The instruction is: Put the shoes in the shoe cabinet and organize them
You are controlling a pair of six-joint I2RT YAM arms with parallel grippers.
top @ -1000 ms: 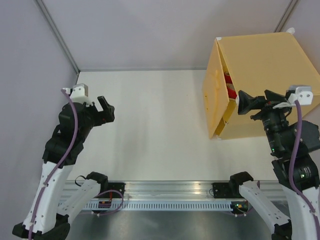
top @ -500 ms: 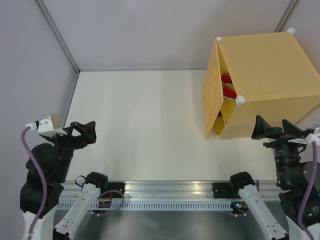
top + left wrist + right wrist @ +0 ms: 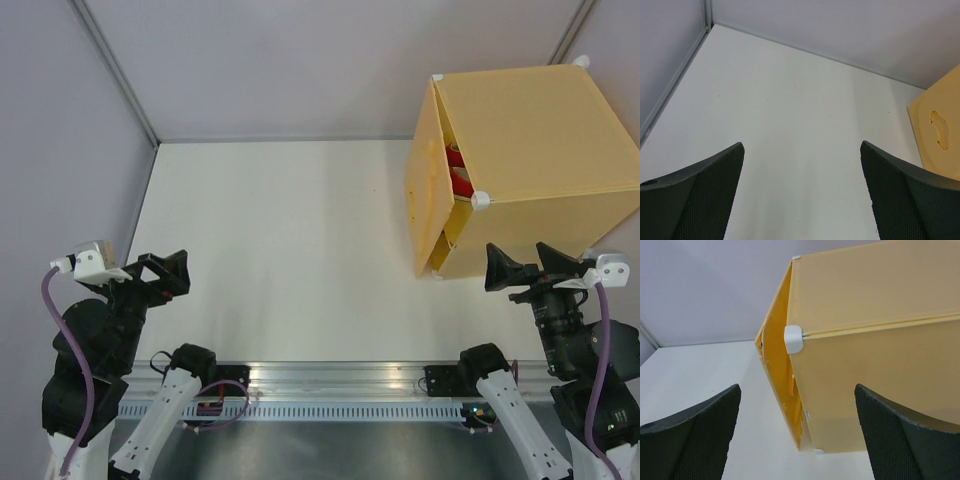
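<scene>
We see the shoe cabinet (image 3: pixel 530 150) standing at the far right corner of the tabletop (image 3: pixel 290 250), its door (image 3: pixel 425 190) ajar. Through the gap, red sneakers (image 3: pixel 460 182) show inside. Our left gripper (image 3: pixel 172 273) hovers over the near left corner, fingers spread and empty. The right gripper (image 3: pixel 525 270), equally wide and empty, hangs just beside the cabinet's near wall.

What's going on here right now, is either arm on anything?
Neither arm is handling anything. The left pincer hangs open and empty over the white tabletop at the near left. The right pincer is open and empty just in front of the large yellow-orange plastic cube cabinet. The cabinet's hinged door panel stands ajar, and red shoes show inside through the gap. No shoes are visible outside the cabinet.
</scene>
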